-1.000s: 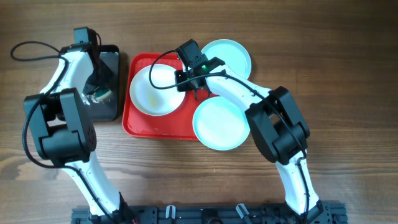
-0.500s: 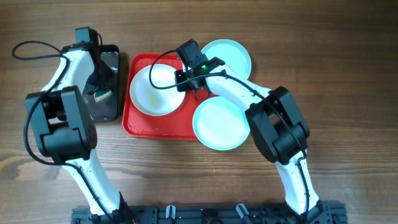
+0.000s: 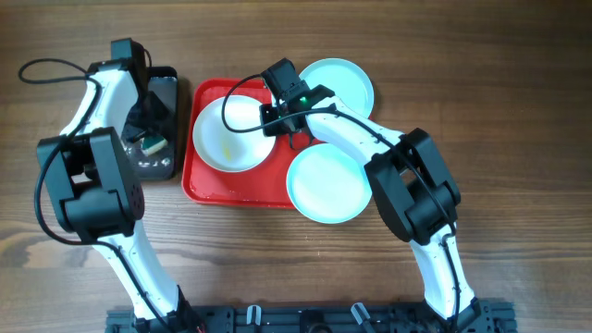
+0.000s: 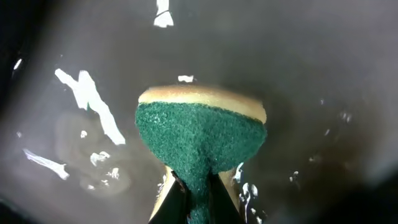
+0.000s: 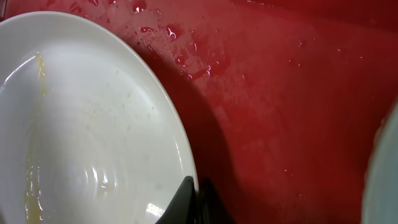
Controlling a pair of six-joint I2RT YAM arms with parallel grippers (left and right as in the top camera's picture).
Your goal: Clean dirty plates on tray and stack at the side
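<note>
The cream plate point(image 3: 227, 139) lies in the red tray point(image 3: 231, 190) toward 9 o'clock. One blue plate point(image 3: 344, 79) overhangs the tray's 1 o'clock corner, another point(image 3: 324, 185) its 4 o'clock corner. The right arm reaches in from 5 o'clock, its right gripper point(image 5: 193, 200) pinched tight on the cream plate's 3 o'clock rim. The left arm arcs from 7 o'clock over the black tray point(image 3: 166, 165), its left gripper point(image 4: 191, 199) clamping a green sponge point(image 4: 199, 137).
</note>
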